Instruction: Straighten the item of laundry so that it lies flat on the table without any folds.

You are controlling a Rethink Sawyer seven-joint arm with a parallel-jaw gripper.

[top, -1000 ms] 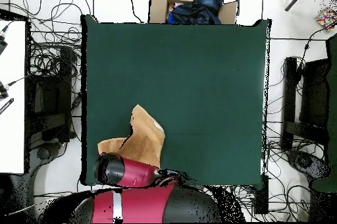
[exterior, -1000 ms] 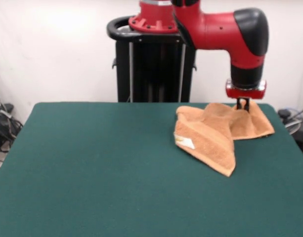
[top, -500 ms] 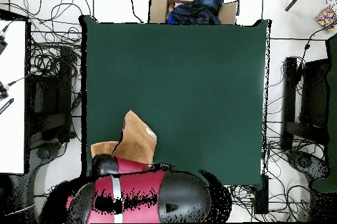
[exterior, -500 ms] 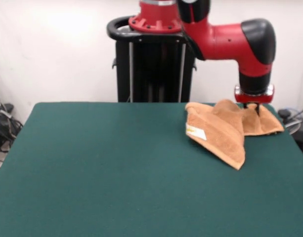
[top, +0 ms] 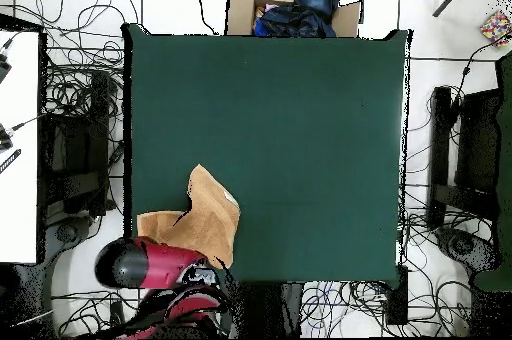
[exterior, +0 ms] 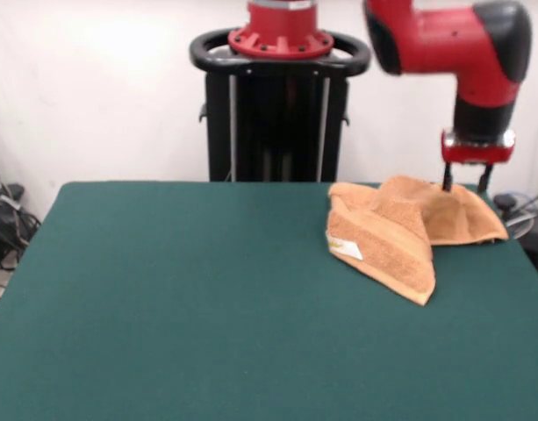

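Note:
The item of laundry [exterior: 391, 230], an orange-tan towel, lies crumpled at the far right of the green table [exterior: 207, 289]. One layer is folded over toward the front and shows a small white tag [exterior: 347, 249]. My gripper [exterior: 464, 184] hangs just above the towel's right rear part, open, with nothing between its fingers [exterior: 446, 178]. In the overhead view the towel [top: 205, 218] sits near the table's [top: 300, 126] lower left corner, partly folded on itself. There the red arm [top: 140, 262] covers the gripper.
The towel's right edge lies close to the table's right edge [exterior: 514, 250]. A cardboard box [top: 293, 8] holding dark clothes stands beyond the table's top edge in the overhead view. Cables [top: 75, 86] and black stands [top: 468, 156] flank the table.
The gripper has let go of the towel, opened and risen, shifting right in the front view. The towel has dropped and settled near the table's corner.

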